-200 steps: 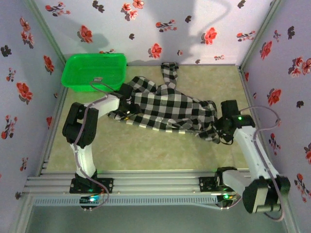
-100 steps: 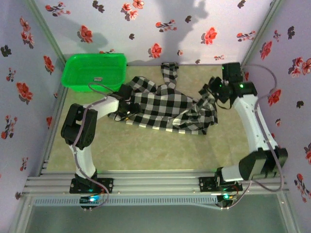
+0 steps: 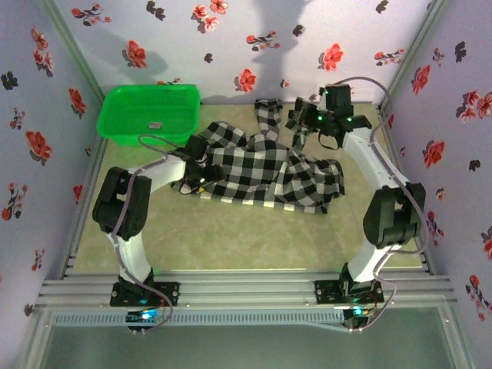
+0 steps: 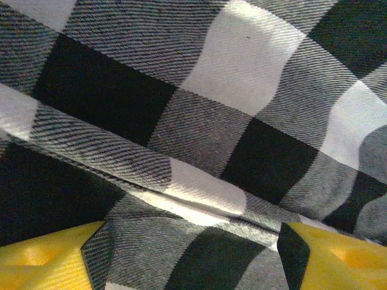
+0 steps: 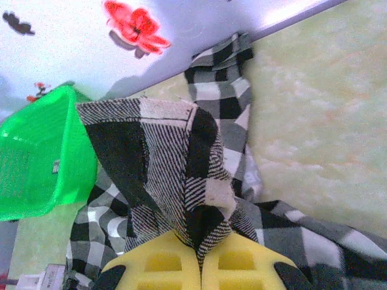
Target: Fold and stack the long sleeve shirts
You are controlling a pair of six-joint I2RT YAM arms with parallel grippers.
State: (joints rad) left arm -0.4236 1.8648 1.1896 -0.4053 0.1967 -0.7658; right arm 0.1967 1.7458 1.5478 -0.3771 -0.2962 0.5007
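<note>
The table (image 3: pixel 231 238) carries one checked shirt (image 3: pixel 261 165) spread over its far half. The shirt's long axis runs from beside the green basket (image 3: pixel 108 127) in the far left corner across toward the right edge, slanting slightly nearer. One sleeve reaches the far edge; which end is the collar I cannot tell for sure.

A first fold looks to be in hand. The right gripper (image 5: pixel 201 241), pressed together, pinches a raised fold of the shirt near the far edge. The left gripper (image 4: pixel 193 248) stands spread just over the cloth at its left end.

Next, the pinched cloth probably needs drawing over the body and laying flat.
</note>
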